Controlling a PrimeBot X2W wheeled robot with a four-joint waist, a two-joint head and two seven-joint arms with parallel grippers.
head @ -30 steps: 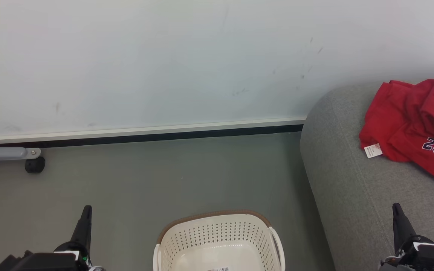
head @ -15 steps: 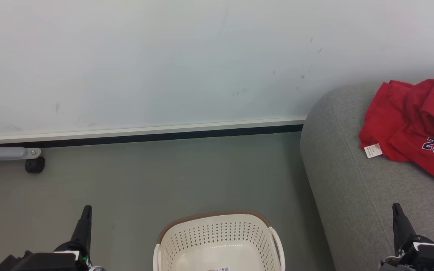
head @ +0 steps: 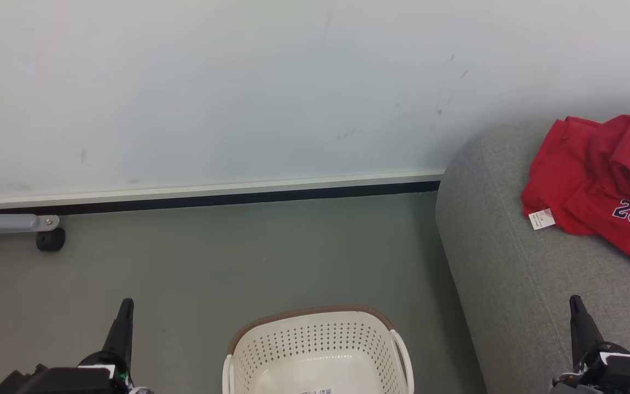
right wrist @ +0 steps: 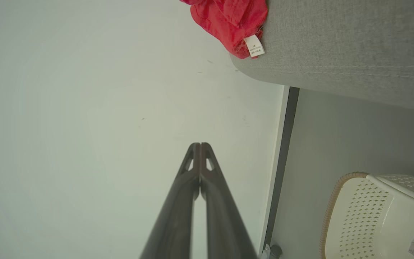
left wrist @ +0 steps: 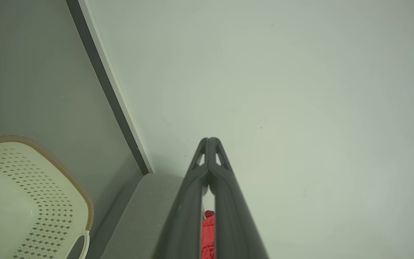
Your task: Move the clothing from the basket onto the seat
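- At the far left of the head view you see a grey metal leg [head: 3,223] with a black caster [head: 51,239], standing on the grey floor [head: 238,257] at the foot of the wall [head: 238,82].
- Your left gripper [head: 125,306] sits at the lower left with its two dark fingers pressed together and nothing between them. It shows against the floor, left of the basket and well apart from the clothing.
- You find the basket [head: 315,334] on the floor at the bottom centre, between your two grippers. Its brown rim faces the wall, and a barcode label [head: 315,390] lies on its pale inner floor.
- The seat [head: 501,262] takes up the right side, its rounded corner up by the wall.
- The clothing [head: 588,175] lies crumpled on the seat close to the wall, with the "23" turned up and a white tag [head: 541,219] at its left edge.
- Your right gripper [head: 577,306] shows at the lower right against the seat's fabric, fingers closed on nothing. The clothing lies farther up the seat from its tips, apart from them.
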